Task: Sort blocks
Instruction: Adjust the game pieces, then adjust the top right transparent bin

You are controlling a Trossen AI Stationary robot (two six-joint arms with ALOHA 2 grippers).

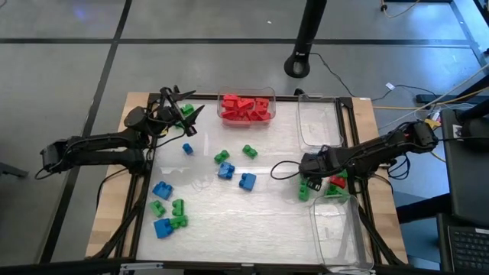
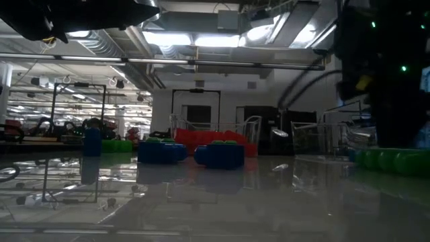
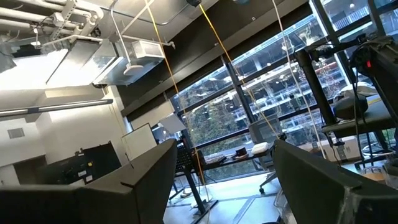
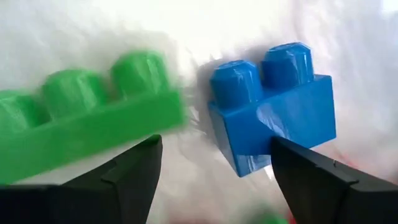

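Observation:
Loose red, green and blue blocks lie on the white table. My right gripper points down, open, over a cluster at the table's right side. Its wrist view shows a long green block and a blue two-stud block lying side by side just below the open fingers, which hold nothing. The arm hides the blue one in the high view. My left gripper is raised at the far left, open and empty, pointing up into the room.
A clear bin of red blocks stands at the far edge, with a clear bin to its right and another at the near right. Blue blocks and green blocks are scattered across the middle and near left.

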